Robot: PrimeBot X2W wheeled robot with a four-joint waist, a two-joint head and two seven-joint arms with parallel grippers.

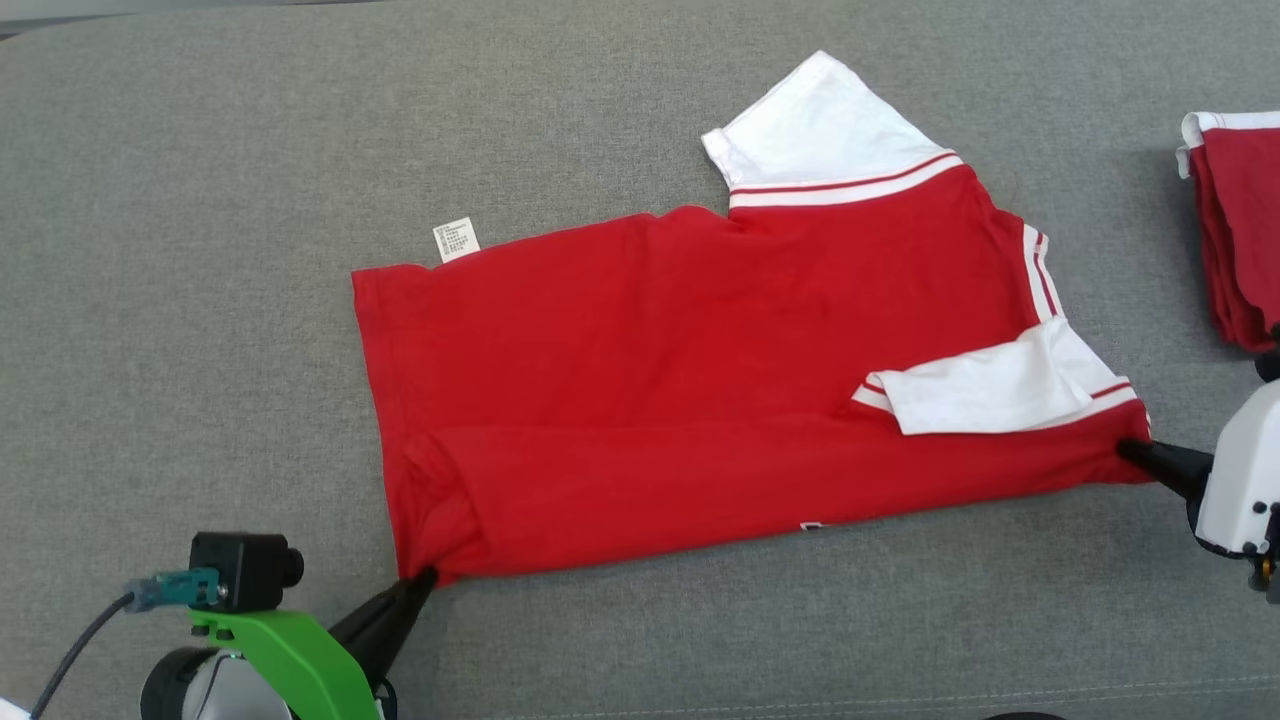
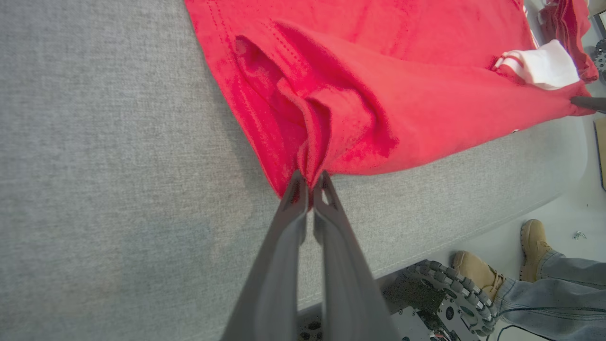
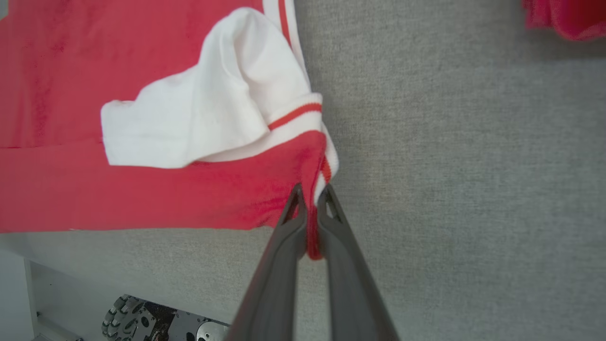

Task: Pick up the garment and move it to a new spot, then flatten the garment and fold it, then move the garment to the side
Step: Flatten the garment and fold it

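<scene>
A red garment [image 1: 680,400] with white sleeves and striped trim lies spread on the grey table [image 1: 200,300], its near long edge folded over onto itself. One white sleeve [image 1: 985,390] lies folded on top at the right. My left gripper [image 1: 425,577] is shut on the garment's near left corner [image 2: 310,177]. My right gripper [image 1: 1128,450] is shut on the near right corner, pinching red cloth and striped trim [image 3: 316,189]. The cloth between both grippers is pulled fairly taut.
A second folded red garment [image 1: 1235,230] lies at the table's right edge. A small white label [image 1: 456,239] sticks out at the shirt's far edge. Beyond the table's near edge are the robot's wheeled base [image 2: 450,293] and a person's boots [image 2: 478,270].
</scene>
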